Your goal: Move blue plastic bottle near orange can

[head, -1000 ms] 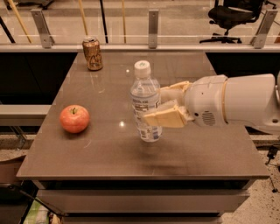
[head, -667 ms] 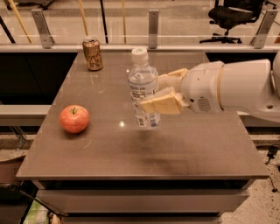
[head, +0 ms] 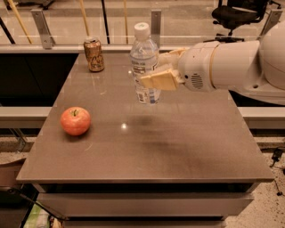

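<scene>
The blue plastic bottle (head: 144, 60) is clear with a white cap and a pale label. It stands upright and is held above the brown table (head: 147, 147), right of the table's far left corner. My gripper (head: 159, 71) is shut on the bottle's middle, reaching in from the right with its cream fingers (head: 158, 80) on either side. The orange can (head: 94, 54) stands upright at the far left of the table, to the left of the bottle with a gap between them.
A red-orange apple (head: 75, 120) lies at the table's left side, nearer the front. A glass railing (head: 156, 22) runs behind the table. An office chair (head: 236, 13) stands at the back right.
My gripper has carried the bottle farther back and higher, towards the can. The can and the apple have not moved.
</scene>
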`<state>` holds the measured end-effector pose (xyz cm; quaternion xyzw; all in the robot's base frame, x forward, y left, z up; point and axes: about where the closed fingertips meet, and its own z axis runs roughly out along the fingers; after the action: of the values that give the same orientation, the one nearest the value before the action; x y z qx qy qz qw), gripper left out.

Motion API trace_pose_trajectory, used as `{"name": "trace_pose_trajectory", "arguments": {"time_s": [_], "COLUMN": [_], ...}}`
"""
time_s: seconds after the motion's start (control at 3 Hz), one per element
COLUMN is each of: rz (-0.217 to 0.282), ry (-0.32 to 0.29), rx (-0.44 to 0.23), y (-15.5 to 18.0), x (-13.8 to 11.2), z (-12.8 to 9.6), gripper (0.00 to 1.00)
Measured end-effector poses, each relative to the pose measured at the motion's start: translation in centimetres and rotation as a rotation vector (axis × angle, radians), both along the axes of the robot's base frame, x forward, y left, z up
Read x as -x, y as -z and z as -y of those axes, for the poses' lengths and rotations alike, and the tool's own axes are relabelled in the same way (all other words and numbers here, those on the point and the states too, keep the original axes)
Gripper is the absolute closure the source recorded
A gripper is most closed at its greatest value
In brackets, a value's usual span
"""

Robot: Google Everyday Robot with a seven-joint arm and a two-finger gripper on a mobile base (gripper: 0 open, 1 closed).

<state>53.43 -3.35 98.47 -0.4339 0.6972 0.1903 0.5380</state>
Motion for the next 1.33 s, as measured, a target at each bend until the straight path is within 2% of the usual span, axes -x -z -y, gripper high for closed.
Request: {"name": "trace_pose_trajectory", "arguments": {"time_s": [0.67,1.0,1.33], "rz": [0.01,0.029,0.034], "ry": [0.014,0.038,0.038], "rx": [-0.003,-0.003,-0.007], "y": [-0.4,-1.2,-1.8], "x": [0.1,-1.8,-5.2], "z": [0.0,0.3,0.4], "gripper": [1.0,1.0,1.0]}}
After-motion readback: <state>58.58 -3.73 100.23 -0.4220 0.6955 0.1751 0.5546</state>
